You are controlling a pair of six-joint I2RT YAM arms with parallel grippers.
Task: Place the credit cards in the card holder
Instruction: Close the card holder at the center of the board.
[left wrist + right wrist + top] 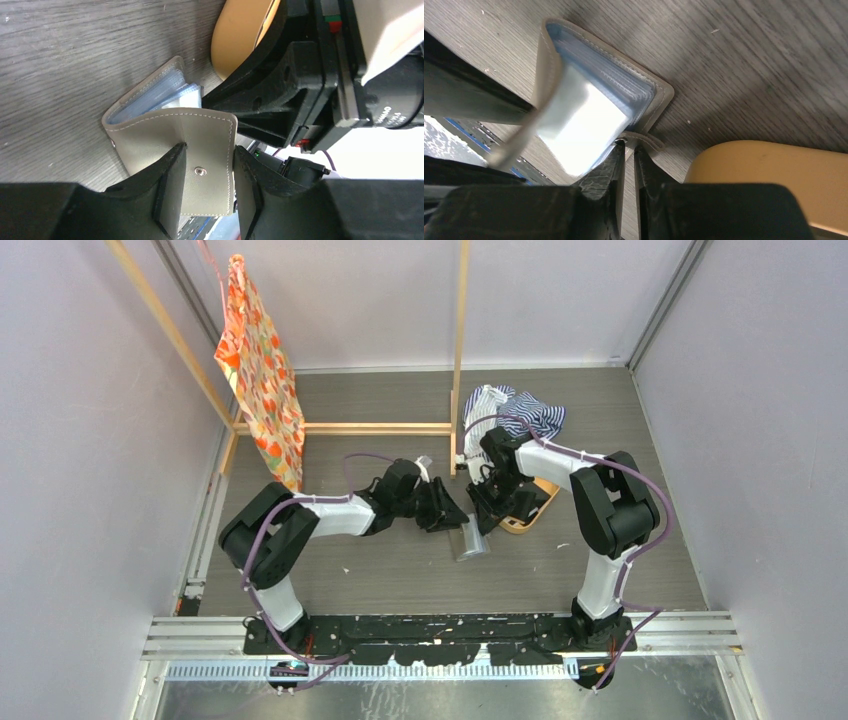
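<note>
The grey-taupe card holder (165,135) lies open on the table between both arms, and shows in the top view (470,540). Its cover with the metal snap (200,171) stands up between the fingers of my left gripper (209,155), which are apart; the left finger overlaps the cover. My right gripper (629,145) is shut on the holder's closing tab (646,138) at its tips. A pale whitish-blue card (584,117) sits among the bluish clear sleeves (624,82) inside the card holder (659,102). No black cards are in view.
The oval orange-tan tray (533,517) lies right beside the holder, under my right arm, and shows in both wrist views (240,35) (769,175). A striped cloth (525,410) lies at the back. An orange patterned cloth (260,370) hangs on a wooden frame (375,427) at the back left.
</note>
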